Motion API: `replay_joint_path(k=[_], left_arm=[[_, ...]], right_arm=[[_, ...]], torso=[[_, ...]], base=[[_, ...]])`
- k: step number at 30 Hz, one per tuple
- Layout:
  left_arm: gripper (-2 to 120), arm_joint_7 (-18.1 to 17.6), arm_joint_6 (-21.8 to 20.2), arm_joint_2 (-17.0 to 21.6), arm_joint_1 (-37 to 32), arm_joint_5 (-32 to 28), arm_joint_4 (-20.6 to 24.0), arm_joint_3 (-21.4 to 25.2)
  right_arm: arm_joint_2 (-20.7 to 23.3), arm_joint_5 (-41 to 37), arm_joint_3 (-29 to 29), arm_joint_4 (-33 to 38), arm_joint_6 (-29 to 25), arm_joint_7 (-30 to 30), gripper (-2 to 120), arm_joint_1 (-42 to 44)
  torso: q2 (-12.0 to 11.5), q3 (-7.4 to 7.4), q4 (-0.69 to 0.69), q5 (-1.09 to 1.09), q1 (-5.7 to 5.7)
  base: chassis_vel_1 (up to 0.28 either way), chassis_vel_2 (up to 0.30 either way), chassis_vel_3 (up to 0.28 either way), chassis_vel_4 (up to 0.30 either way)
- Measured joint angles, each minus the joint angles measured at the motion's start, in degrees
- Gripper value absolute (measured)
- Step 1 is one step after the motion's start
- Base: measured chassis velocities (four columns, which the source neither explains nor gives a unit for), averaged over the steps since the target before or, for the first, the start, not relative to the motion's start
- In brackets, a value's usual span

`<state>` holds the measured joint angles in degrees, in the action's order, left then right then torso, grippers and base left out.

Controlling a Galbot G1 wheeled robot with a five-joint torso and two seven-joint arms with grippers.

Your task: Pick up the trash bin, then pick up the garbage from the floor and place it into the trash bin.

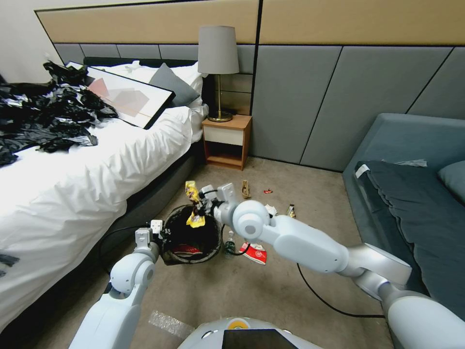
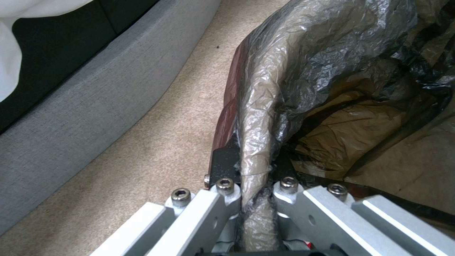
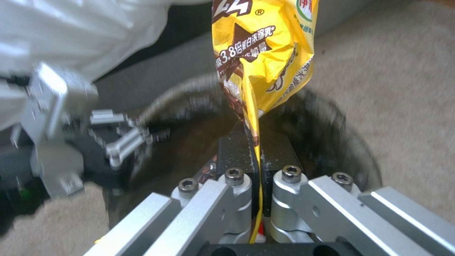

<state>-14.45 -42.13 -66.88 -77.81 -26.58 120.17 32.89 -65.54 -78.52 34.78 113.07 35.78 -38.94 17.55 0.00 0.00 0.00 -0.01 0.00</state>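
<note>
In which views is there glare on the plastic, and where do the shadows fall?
Head view: the black bags on the bed shine in patches, and the bed's side lies in shadow. Left wrist view: pale sheen on the liner of the trash bin, pinched by the left gripper. Right wrist view: the yellow wrapper in the right gripper looks glossy.

Carpeted bedroom (image 1: 271,286), grey panelled wall (image 1: 310,97)
</note>
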Motion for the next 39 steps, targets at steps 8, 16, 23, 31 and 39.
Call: replay_joint_path(k=[8,16,23,31,39], left_arm=[[0,0.1,0.0,-0.2,0.3,0.1,-0.8,-0.2],[0,0.4,0.0,-0.5,0.2,0.5,-1.2,-0.2],[0,0.5,0.0,-0.5,0.2,0.5,-1.2,0.0],[0,0.6,0.0,-0.3,-0.3,0.4,-0.9,0.3],[0,0.6,0.0,-0.2,-0.5,0.4,-0.7,0.3]], right_arm=[[0.2,0.9,1.1,-0.3,0.1,-0.2,0,2.0],[-1.8,0.6,2.4,-2.2,0.8,-1.6,16,0.7],[-1.9,0.6,2.0,-2.6,0.8,-2.3,36,1.0],[-0.9,0.6,0.6,-2.4,0.7,-2.5,68,2.4],[-0.8,0.2,-0.3,-1.8,0.6,-2.8,96,2.4]], torso=[[0.0,0.00,0.00,0.00,0.00],[0.0,0.00,0.01,0.00,0.00],[0.0,0.00,0.00,0.00,0.00],[0.0,0.00,0.00,0.01,0.00],[0.0,0.00,0.01,0.01,0.00]], base=[[0.000,0.000,0.000,0.000],[0.000,0.000,0.000,0.000],[0.000,0.000,0.000,0.000],[0.000,0.000,0.000,0.000],[0.000,0.000,0.000,0.000]])
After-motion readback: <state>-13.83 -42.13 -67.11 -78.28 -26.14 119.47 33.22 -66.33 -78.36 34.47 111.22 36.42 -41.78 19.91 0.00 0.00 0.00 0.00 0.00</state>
